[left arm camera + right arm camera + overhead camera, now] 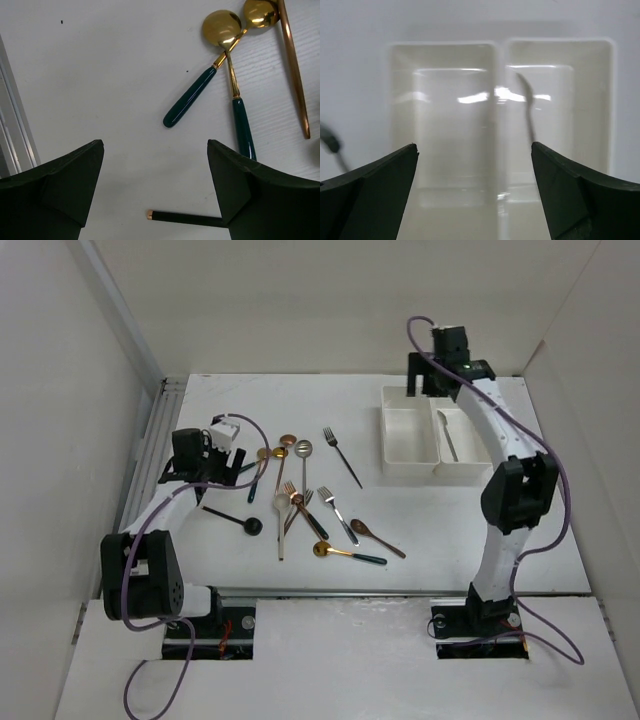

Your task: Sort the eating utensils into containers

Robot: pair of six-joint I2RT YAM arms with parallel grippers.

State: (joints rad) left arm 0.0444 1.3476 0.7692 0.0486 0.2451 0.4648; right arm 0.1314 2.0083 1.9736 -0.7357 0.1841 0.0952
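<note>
Several spoons and forks lie scattered on the white table left of centre, among them a black fork (343,456), a silver spoon (303,454) and a black spoon (236,520). My left gripper (243,468) is open and empty above the left end of the scatter. In the left wrist view it (155,145) hangs over a black handle with a gold tip (185,217), with two gold green-handled spoons (192,97) beyond. My right gripper (428,388) (474,146) is open and empty above the two joined white bins (388,440) (402,100). A silver utensil (529,110) (448,440) lies in the right bin; the left bin looks empty.
A copper handle (295,70) lies at the right of the left wrist view. White walls enclose the table, with a metal rail (150,440) along its left edge. A blurred dark utensil end (330,142) shows left of the bins.
</note>
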